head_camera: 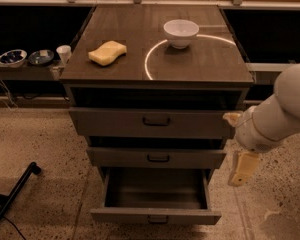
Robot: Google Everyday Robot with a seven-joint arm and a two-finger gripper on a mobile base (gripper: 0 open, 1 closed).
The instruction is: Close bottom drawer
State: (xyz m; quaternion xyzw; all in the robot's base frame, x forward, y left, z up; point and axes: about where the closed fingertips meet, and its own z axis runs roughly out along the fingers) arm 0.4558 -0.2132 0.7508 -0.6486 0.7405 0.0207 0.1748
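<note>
The bottom drawer [155,216] stands pulled far out, its front running crosswise; the gripper [241,167] (open or closed, I cannot tell) hangs beside the cabinet's [155,91] right side, drawer front down-left of it

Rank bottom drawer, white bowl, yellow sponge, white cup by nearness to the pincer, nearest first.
Pincer, right of the cabinet:
1. Bottom drawer, open, lower left.
2. White bowl, cabinet top.
3. Yellow sponge, top's left.
4. White cup, far-left shelf.
</note>
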